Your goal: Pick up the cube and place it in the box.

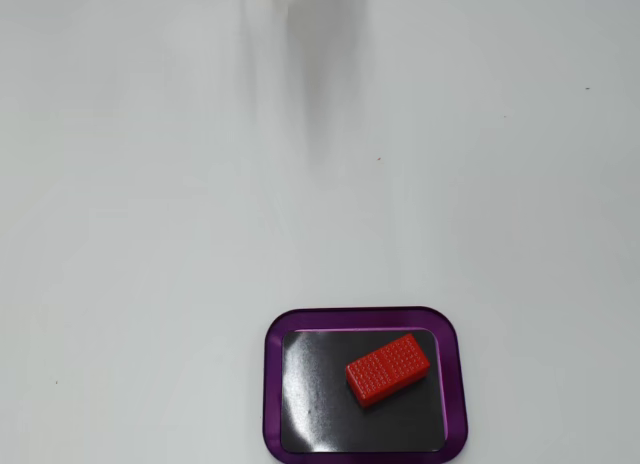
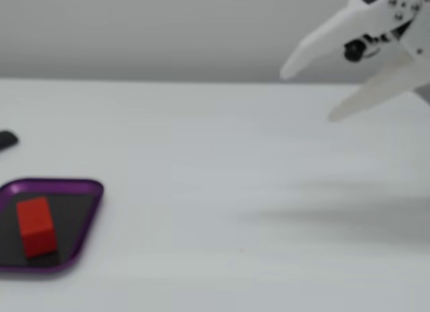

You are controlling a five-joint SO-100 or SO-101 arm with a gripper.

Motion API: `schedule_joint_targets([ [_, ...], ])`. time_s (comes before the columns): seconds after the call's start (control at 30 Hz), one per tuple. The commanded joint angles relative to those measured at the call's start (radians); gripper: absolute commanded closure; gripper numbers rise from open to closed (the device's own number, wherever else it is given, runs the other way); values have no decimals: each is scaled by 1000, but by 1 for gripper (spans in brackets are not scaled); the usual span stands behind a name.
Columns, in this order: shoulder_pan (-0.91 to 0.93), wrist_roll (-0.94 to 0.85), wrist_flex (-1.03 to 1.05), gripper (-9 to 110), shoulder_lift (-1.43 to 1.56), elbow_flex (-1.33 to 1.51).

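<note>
The red cube (image 1: 388, 369) lies flat inside the box (image 1: 272, 384), on its black floor, a little right of the middle and turned at an angle. In the other fixed view the cube (image 2: 35, 226) sits in the box (image 2: 86, 188) at the lower left. My white gripper (image 2: 306, 95) is at the upper right of that view, raised well above the table and far from the box. Its two fingers are spread apart with nothing between them. The gripper itself barely shows in the view from above, blurred at the top centre with its shadow.
The white table (image 1: 150, 234) spreads around the box. A small dark object (image 2: 7, 140) lies at the left edge of a fixed view, behind the box. The arm's shadow (image 2: 349, 218) falls across the table at the right.
</note>
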Motion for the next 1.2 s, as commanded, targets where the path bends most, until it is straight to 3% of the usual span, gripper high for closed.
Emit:
schedule_joint_targets([
  [0.0,25,6,-71,79,193,201],
  [0.2,72,11,-9,80,436,511],
  [0.5,61,23,54,81,402,523],
  [0.7,61,101,51,103,402,523],
  [1.17,60,94,60,102,400,520],
])
